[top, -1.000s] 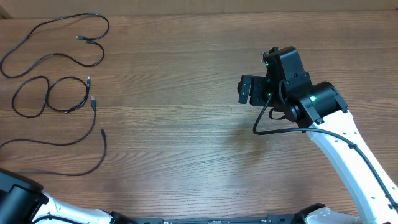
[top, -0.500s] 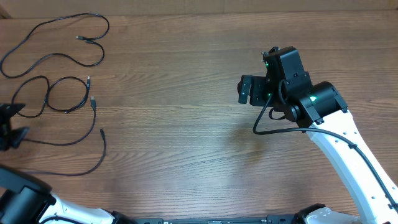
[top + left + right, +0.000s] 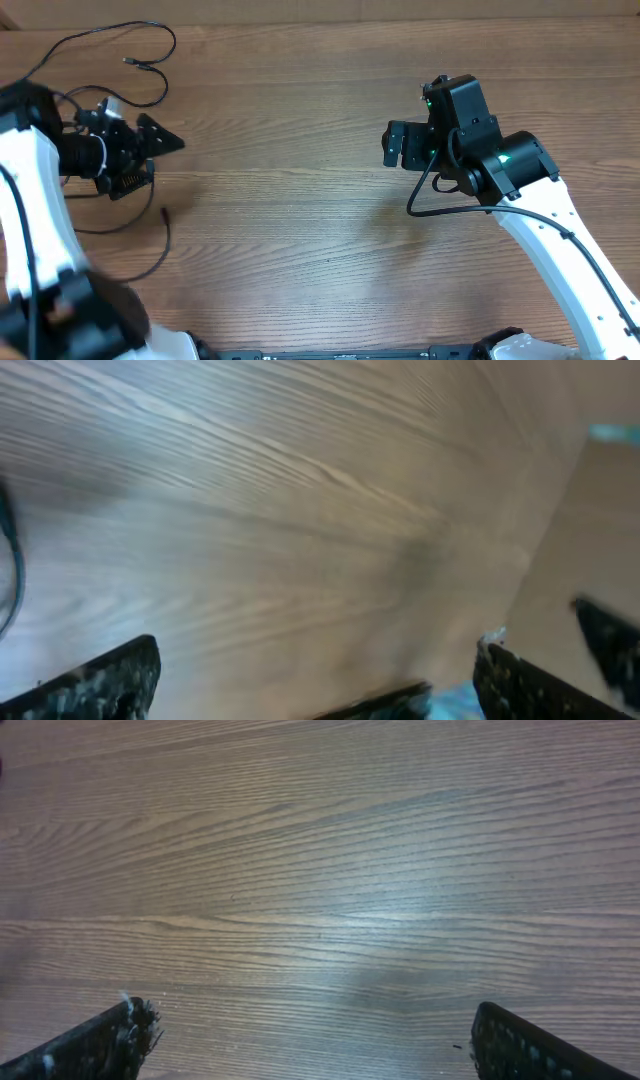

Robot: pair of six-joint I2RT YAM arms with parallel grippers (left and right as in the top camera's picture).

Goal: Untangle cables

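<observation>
— Cables (image 3: 140, 66)?
— Far left, looping beneath and beside left gripper (image 3: 155, 158); spread wide, holding nothing.
— Right gripper (image 3: 393, 145)?
— Wide too, empty; well apart rightward; better to reach with the left.

The overhead camera is looking straight down on the whole counter (image 3: 300, 250). Both wrist cameras are facing that same wood from close up (the left view tilted, blurred), framing left fingers (image 3: 95, 682) and right fingers (image 3: 100, 1045) at bottom.

Left gripper (image 3: 148, 161), blurred, seems spread wide; right gripper (image 3: 394, 146) likewise.
</observation>
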